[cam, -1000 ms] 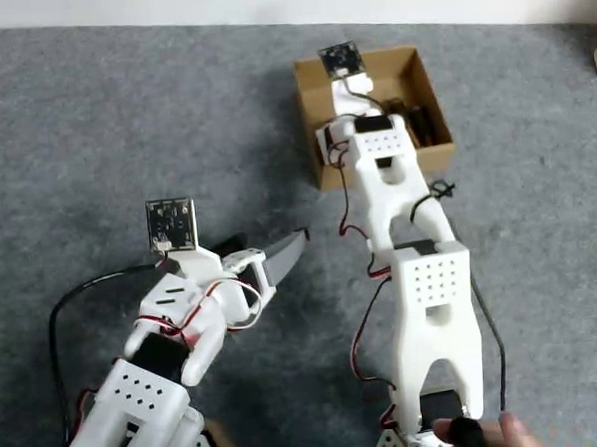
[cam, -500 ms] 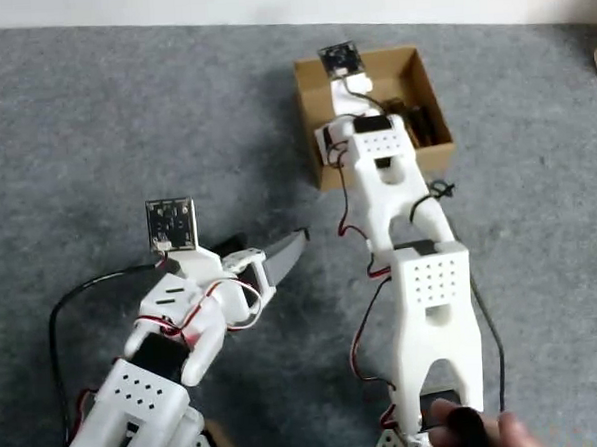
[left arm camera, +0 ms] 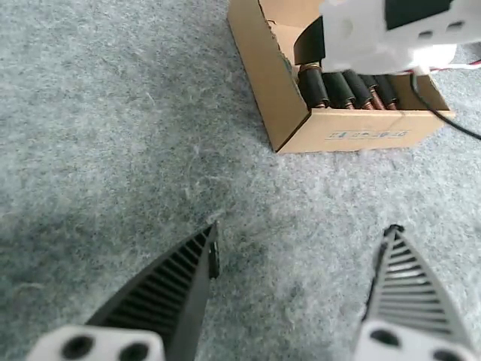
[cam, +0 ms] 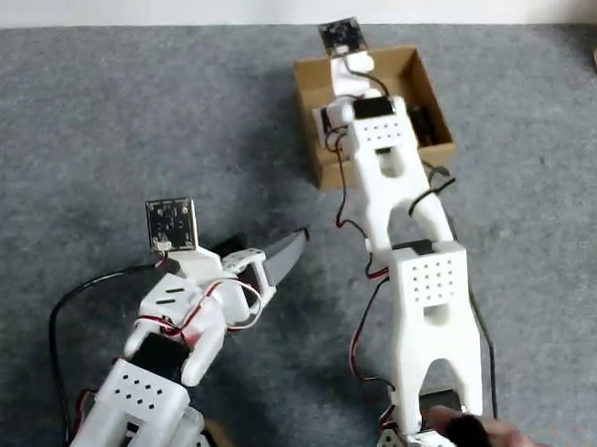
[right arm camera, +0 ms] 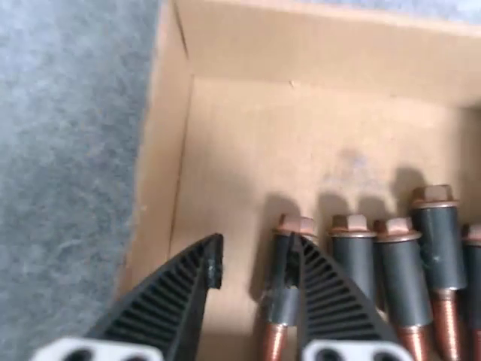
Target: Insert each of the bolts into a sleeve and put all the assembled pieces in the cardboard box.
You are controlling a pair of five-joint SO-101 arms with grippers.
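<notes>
Toward the far edge of the table (cam: 123, 123), a little right of its middle, I have the cardboard box (cam: 308, 118) sitting open-topped on the grey carpet-like covering. The right arm (cam: 428, 277) stretches from the near edge straight out to it, and its wrist hangs over the box's opening.

From that wrist I see the right gripper (right arm camera: 255, 252) down inside the box. Its jaws are parted a little, with cardboard floor and part of the row's end piece showing between them. The assembled pieces (right arm camera: 397, 282) lie side by side in a row on that floor. Each is a copper-coloured bolt run through a dark grey sleeve, and the hex heads all point the same way. From above, the row sits toward the box's right side. One of the fingers (right arm camera: 331, 301) crosses in front of the end piece of the row; whether it touches that piece I cannot tell.

The left gripper (left arm camera: 301, 237) hangs above the covering near the middle of the table, on the near side of the box and apart from it. Its jaws are spread wide and hold nothing; grey covering shows between them. From this wrist I look across at two outer walls of the box and at the row of pieces inside, with the right arm's white wrist above them.
</notes>
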